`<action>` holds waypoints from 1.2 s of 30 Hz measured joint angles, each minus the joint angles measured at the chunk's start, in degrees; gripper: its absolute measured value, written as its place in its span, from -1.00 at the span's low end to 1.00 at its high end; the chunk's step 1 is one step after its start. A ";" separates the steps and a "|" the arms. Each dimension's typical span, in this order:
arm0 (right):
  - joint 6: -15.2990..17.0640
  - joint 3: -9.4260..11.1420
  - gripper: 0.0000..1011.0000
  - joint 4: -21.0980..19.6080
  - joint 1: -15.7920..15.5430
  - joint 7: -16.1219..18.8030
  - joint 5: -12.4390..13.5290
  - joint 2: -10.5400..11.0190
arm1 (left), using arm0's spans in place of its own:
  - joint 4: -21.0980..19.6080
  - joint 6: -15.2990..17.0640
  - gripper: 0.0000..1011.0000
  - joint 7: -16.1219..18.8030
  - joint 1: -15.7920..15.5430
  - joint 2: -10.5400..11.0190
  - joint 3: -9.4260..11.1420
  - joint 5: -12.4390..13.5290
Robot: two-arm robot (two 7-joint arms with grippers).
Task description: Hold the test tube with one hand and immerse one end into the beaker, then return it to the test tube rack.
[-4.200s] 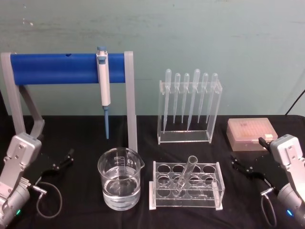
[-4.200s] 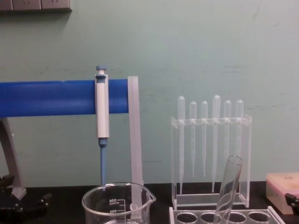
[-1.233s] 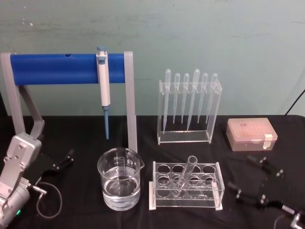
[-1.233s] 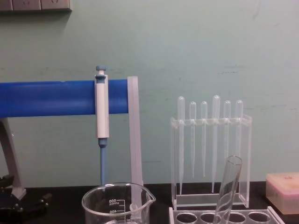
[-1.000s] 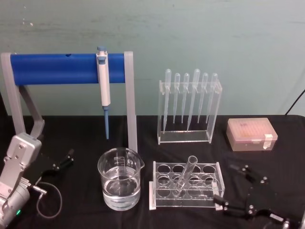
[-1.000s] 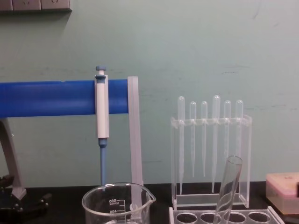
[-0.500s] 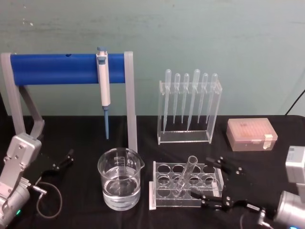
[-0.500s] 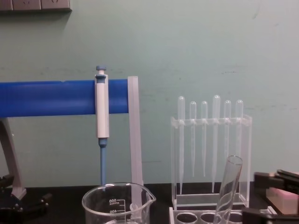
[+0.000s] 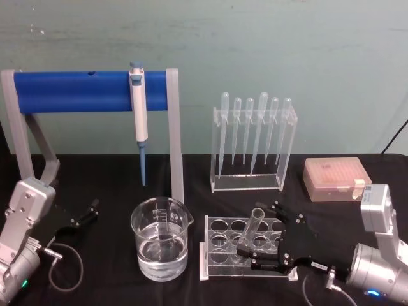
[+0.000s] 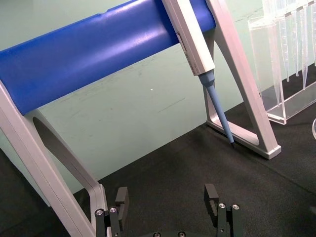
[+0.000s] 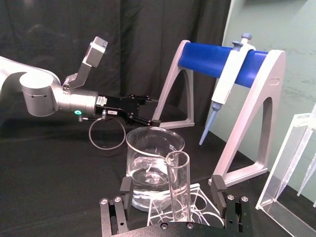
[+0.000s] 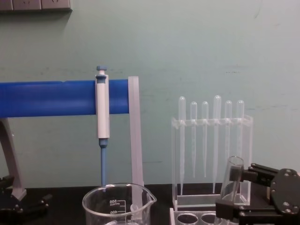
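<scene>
The test tube is a clear glass tube leaning in a clear rack with its open rim up and to the right. My right gripper is open, with one finger on each side of the tube's upper half and a gap showing on both sides. In the right wrist view the test tube stands between the fingers, with the beaker just behind it. The beaker, partly filled with clear liquid, stands left of the rack. My left gripper is open and parked at the far left.
A blue bar stand holding a pipettor rises behind the beaker. A clear holder of several plastic pipettes stands behind the rack. A pink tip box sits at the right.
My right arm has swung in from the right edge toward the rack, and its open fingers now straddle the test tube. The left arm, tube and beaker have not moved.
</scene>
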 joint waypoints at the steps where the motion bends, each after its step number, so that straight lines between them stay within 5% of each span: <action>1: 0.00 -0.15 0.98 0.17 0.23 0.17 0.00 -0.06 | 0.00 0.00 0.98 0.00 0.00 0.00 0.00 0.00; 27: -1.22 -1.47 0.98 2.99 2.57 2.41 0.94 -0.64 | 0.00 0.00 0.98 0.00 0.00 0.00 0.00 0.00; 36: -1.21 -1.44 0.56 2.83 2.51 2.41 0.93 -0.60 | 0.00 0.00 0.98 0.00 0.00 0.00 0.00 0.00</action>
